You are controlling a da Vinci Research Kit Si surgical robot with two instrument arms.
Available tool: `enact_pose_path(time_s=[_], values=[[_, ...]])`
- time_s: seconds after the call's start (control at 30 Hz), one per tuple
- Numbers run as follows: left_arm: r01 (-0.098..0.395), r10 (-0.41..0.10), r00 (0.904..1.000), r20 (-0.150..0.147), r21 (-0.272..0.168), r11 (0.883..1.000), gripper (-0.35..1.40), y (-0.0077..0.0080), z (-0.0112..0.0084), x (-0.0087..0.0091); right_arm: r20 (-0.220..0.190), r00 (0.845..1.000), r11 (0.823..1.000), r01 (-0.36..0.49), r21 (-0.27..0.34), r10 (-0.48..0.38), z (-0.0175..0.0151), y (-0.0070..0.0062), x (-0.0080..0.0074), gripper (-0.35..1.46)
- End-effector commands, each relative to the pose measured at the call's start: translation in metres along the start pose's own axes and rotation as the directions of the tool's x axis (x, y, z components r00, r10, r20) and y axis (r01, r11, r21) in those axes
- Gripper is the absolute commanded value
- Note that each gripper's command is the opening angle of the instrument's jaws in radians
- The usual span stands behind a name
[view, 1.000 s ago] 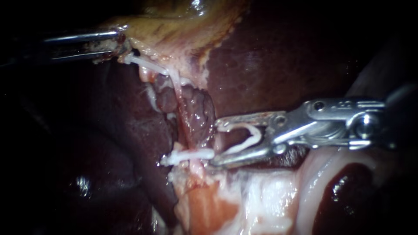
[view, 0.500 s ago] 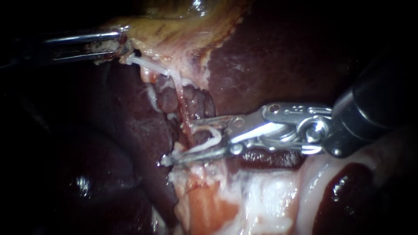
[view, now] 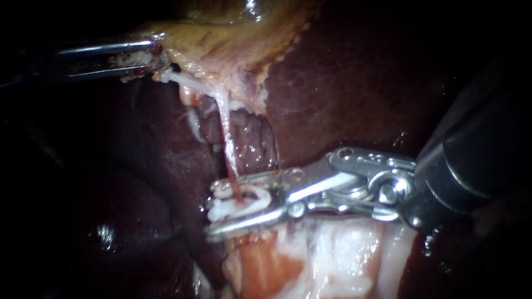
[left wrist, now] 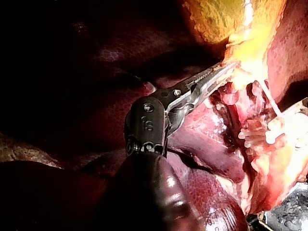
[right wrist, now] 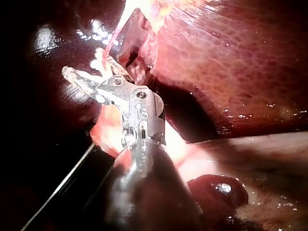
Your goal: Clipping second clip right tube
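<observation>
Left instrument [view: 151, 55]: comes in from the left in the endoscope view. Its jaws are clamped on the pale lower fringe of the gallbladder [view: 221, 33], and tissue is pinched between them from both sides.
Right instrument [view: 211, 209]: comes in from the right, metal hinge and dark shaft in full view. Its jaws stand apart, one on each side of the tube, with a clip held between them.
Tube [view: 227, 144]: a thin reddish-white strand, taut. It runs from under the gallbladder's edge straight down into the gap between the right instrument's jaws.
White clip [view: 259, 195]: seated between the right instrument's jaws and touching both. It curves around the tube where the tube crosses the jaws.
Other white material: a small cluster at the jaw tips, against the tube. Whether it is a separate clip cannot be told.
Liver [view: 343, 83]: dark red-brown, filling the field on both sides of the tube.
Pale tissue [view: 332, 260]: whitish and orange, lying just below the right instrument's lower jaw.
Right wrist view: the jaw tips reach the tube beside the liver's edge.
</observation>
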Motion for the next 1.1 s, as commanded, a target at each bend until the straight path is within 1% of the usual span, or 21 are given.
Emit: enact_pose_path(time_s=[0.03,0.1,0.27,0.37,0.4,0.53,0.63,0.8,0.87,0.93,1.1], values=[[0.0,0.0,1.0,0.0,0.0,1.0,-0.35,0.0,0.0,0.0,0.003,1.0,1.0,0.0,0.012,0.0,-0.0001,-0.0001,0.0002,0.48],[0.0,0.0,1.0,0.0,0.0,1.0,-0.35,0.0,0.0,0.0,0.007,1.0,1.0,0.002,0.026,-0.002,-0.0002,-0.0003,0.0005,0.47],[0.0,0.0,1.0,0.0,0.0,1.0,-0.35,0.0,0.0,0.0,0.001,1.0,1.0,0.005,0.017,-0.005,-0.0003,-0.0002,0.0005,0.41],[0.0,0.0,1.0,0.0,0.0,1.0,-0.35,0.0,0.0001,0.0,0.0,1.0,1.0,-0.001,0.019,0.001,-0.0006,-0.0003,0.0004,0.25],[0.0,0.0,1.0,0.0,0.001,1.0,-0.35,0.0,0.0001,0.0,0.0,1.0,1.0,-0.001,0.02,0.001,-0.0007,-0.0003,0.0004,0.17],[0.0,0.0,1.0,0.0,0.001,1.0,-0.35,0.0,0.0001,0.0,0.015,1.0,1.0,-0.001,0.011,0.001,-0.0008,-0.0003,0.0002,-0.04],[0.0,0.0,1.0,0.0,0.001,1.0,-0.35,0.0,0.0001,0.0,0.028,1.0,1.0,0.0,0.003,0.0,-0.0009,-0.0002,0.0002,-0.15],[0.0,0.0,1.0,-0.001,0.001,1.0,-0.35,0.0,0.0001,0.0,0.029,1.0,1.0,0.0,0.004,0.0,-0.0013,0.0,0.0,-0.35],[0.0,0.0,1.0,-0.001,0.001,1.0,-0.35,0.0,0.0001,0.0,0.037,0.999,1.0,0.0,0.001,0.0,-0.0015,-0.0001,0.0,-0.35],[0.0,0.0,1.0,-0.001,0.001,1.0,-0.35,0.0,0.0002,0.0,0.062,0.998,1.0,0.001,-0.015,0.0,-0.0015,0.0,-0.0001,-0.35],[0.0,0.0,1.0,0.0,-0.002,1.0,-0.35,0.0,0.0002,0.0,0.066,0.998,1.0,0.003,-0.016,-0.002,-0.0015,0.0001,-0.0005,-0.35]])
